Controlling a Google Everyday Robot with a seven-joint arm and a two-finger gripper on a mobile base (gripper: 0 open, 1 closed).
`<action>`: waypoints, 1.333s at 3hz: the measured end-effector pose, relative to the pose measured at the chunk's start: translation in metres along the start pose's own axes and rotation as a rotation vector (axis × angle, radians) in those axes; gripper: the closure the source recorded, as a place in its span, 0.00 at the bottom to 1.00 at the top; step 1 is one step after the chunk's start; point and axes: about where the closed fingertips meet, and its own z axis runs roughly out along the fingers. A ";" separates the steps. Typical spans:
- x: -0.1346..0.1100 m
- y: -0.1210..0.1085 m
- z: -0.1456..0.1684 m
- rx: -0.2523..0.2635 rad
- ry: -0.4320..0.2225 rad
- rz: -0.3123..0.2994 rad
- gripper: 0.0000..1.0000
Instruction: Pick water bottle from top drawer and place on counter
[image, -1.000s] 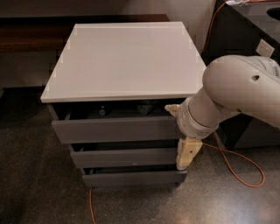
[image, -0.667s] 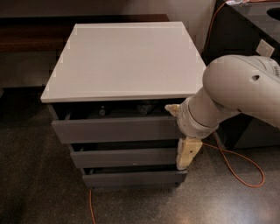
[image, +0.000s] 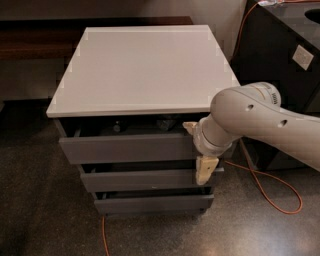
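The claw has moved down and sideways since a second ago: it is held at the right end of the slightly open top drawer (image: 125, 148); apart or together cannot be told. The water bottle is not made out inside, so the surface (image: 140, 65) is not yet served.

Underfoot: dark speckled polished floor (image: 35, 210) w/ orange cable (image: 280, 200) looping at R. Behind, L: dark brown wooden bench (image: 30, 47) vs pale wall (image: 225, 20). Far R: black cabinet (image: 270, 55), white rectangular plate (image: 302, 56) on its side. Cream gripper (image: 206, 170) hangs low, centre-R, above floor.
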 end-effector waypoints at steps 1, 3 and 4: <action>0.008 -0.015 0.025 0.029 0.007 -0.023 0.00; 0.022 -0.044 0.067 0.065 -0.004 -0.037 0.00; 0.023 -0.054 0.083 0.088 -0.012 -0.047 0.00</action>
